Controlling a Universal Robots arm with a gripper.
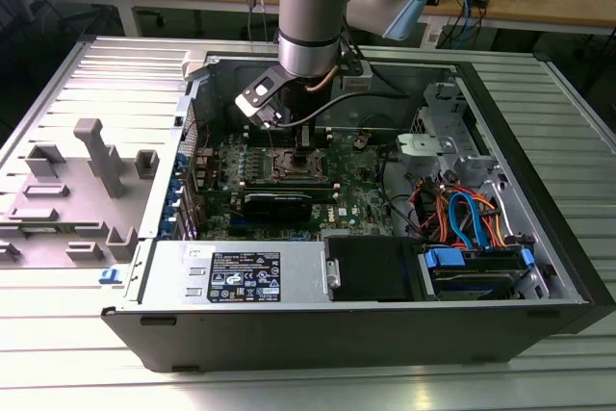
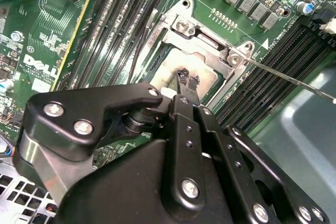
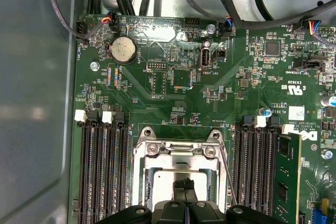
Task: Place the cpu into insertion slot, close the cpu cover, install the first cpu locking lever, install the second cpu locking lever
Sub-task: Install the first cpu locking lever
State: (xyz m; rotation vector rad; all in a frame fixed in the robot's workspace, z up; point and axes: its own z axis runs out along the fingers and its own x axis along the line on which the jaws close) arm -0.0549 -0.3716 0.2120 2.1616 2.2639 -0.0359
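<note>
Second wrist view: black gripper (image 2: 188,81) points down, fingertips pinched together on nothing, at the dull grey cpu (image 2: 169,70); contact unclear. Cpu sits in the slot (image 2: 206,36), framed by the flat silver cover (image 2: 184,39). Thin lever (image 2: 294,83) juts aside. Gripper body hides the slot's near half.

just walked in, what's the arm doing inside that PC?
The arm has its tool down over the insertion slot on the board inside the open PC case. The cpu sits in the slot and the cpu cover lies down around it. The tool's tips are shut together at the cpu's top; whether they touch it I cannot tell. One thin locking lever sticks out from the socket's corner and looks unlatched.
</note>
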